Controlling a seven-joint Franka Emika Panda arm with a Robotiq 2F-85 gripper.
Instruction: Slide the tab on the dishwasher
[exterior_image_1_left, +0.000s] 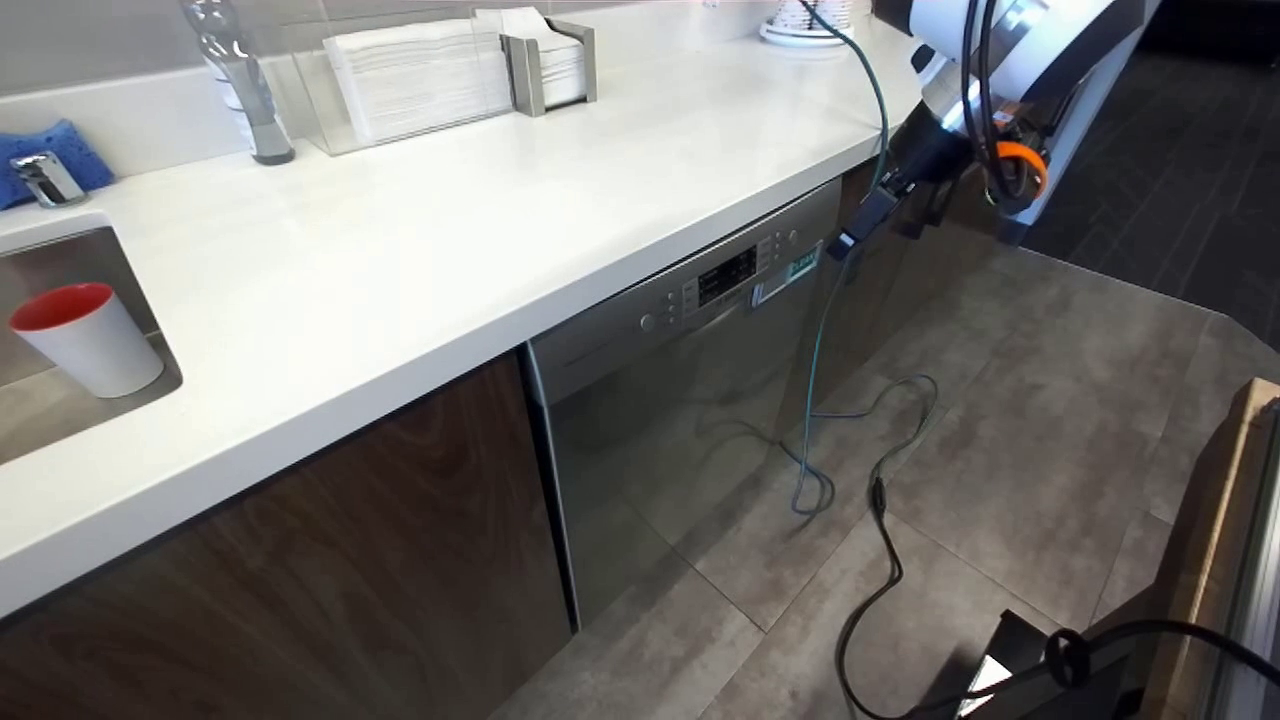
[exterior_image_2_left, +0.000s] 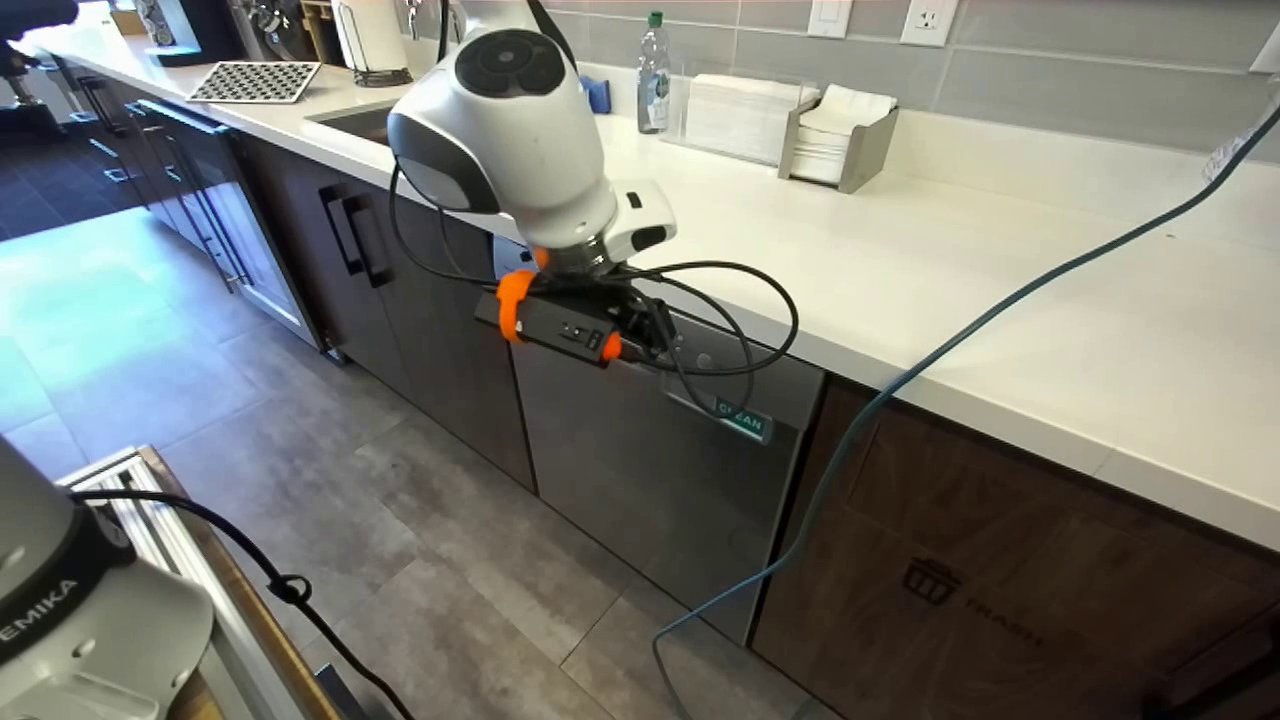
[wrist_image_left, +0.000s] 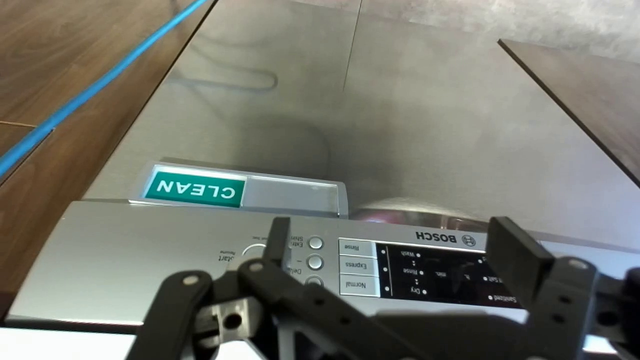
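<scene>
The dishwasher has a steel-grey front (exterior_image_1_left: 680, 430) below the counter, also visible in an exterior view (exterior_image_2_left: 640, 460) and the wrist view (wrist_image_left: 425, 125). A flat sign holder near its top edge shows a green CLEAN label (wrist_image_left: 195, 188), seen also in both exterior views (exterior_image_1_left: 803, 263) (exterior_image_2_left: 742, 418). A plain grey sliding tab (wrist_image_left: 292, 194) covers the holder's other half. My gripper (wrist_image_left: 397, 245) is open and empty, its fingers apart over the control strip. The tab is beyond the left-hand fingertip, apart from it. In an exterior view the gripper (exterior_image_1_left: 845, 245) appears beside the label's end.
The white countertop (exterior_image_1_left: 600, 220) overhangs the dishwasher. A blue cable (exterior_image_2_left: 850, 440) hangs in front of the dark wooden cabinet (exterior_image_2_left: 1000, 560) and also crosses the wrist view (wrist_image_left: 100, 82). Napkin holders (exterior_image_1_left: 545, 70), a bottle (exterior_image_1_left: 245, 100) and a cup (exterior_image_1_left: 95, 340) stand farther along.
</scene>
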